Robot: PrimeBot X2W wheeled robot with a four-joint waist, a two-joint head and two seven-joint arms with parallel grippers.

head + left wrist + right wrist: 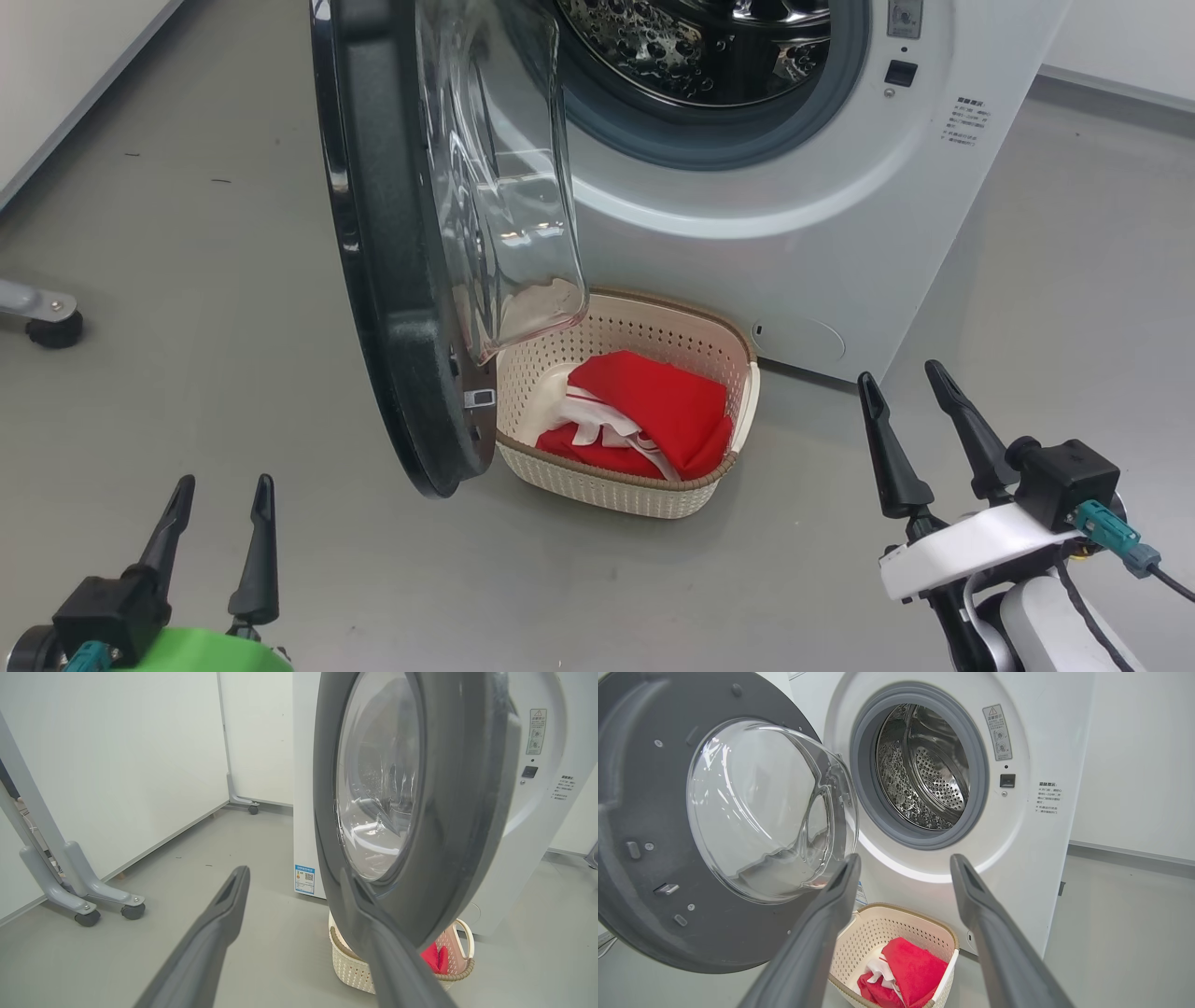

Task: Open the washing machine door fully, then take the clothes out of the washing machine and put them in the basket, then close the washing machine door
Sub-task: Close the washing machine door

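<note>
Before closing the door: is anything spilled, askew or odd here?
Nothing stands out. The red-and-white clothes lie inside the upright cream perforated plastic basket, before the white front-loading washing machine. Its round black-rimmed glass door hangs open beside the basket.

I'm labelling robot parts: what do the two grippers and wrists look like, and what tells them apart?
The left gripper has two long, tapering dark fingers on a black block, mounted on a bright green wrist shell. The right gripper matches, but its shell is white. Both carry teal connectors; the right's has a black cable.
</note>
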